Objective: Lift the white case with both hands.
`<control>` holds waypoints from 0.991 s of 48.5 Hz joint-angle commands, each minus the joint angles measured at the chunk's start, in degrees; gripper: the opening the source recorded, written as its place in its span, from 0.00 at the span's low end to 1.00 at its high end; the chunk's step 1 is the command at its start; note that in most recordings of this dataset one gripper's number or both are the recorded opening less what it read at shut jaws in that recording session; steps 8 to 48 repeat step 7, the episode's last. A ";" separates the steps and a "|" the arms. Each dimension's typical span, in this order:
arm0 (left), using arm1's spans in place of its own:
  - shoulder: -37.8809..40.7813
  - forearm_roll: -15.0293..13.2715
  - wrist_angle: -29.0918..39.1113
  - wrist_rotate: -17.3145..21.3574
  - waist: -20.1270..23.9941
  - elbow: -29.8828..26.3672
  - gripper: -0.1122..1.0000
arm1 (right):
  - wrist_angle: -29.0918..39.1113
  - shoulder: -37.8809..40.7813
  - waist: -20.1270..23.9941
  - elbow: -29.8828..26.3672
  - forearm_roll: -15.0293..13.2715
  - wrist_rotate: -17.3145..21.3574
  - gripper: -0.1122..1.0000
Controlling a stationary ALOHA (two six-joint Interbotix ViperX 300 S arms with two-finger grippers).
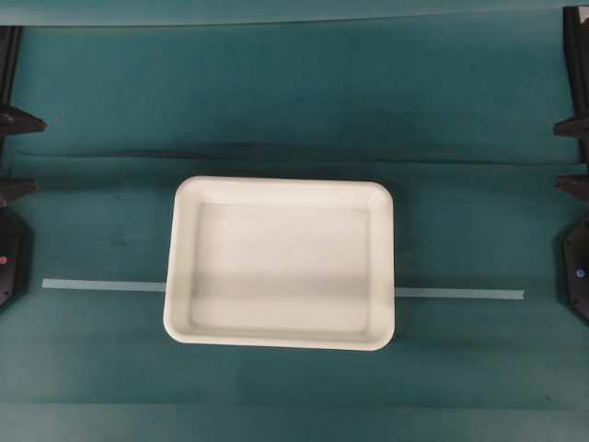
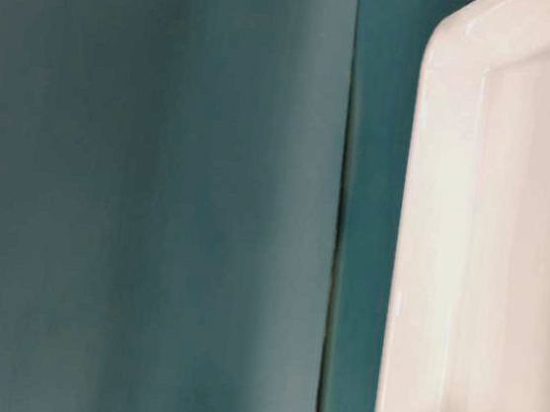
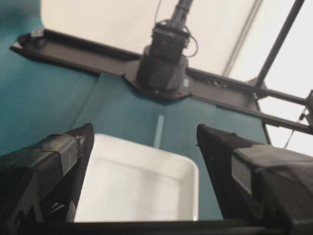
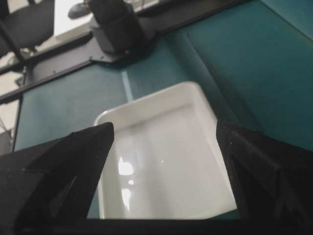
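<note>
White case [image 1: 281, 262] sits flat on the teal table cover [image 1: 276, 101], mid-table, nothing in it. Thin pale tape strip [image 1: 101, 285] runs out from under its left and right sides. My left gripper [image 1: 14, 153] is well off the case's left side, at the table edge, jaws wide, holding nothing. My right gripper [image 1: 575, 153] is well off its right side, jaws wide too. Both wrist views frame the case between my 2 open fingers [image 3: 54, 156], no contact.
</note>
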 commanded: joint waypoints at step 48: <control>0.88 0.35 -0.62 -0.62 0.18 -1.05 0.90 | -0.18 0.70 -0.09 -0.53 -0.09 0.35 0.91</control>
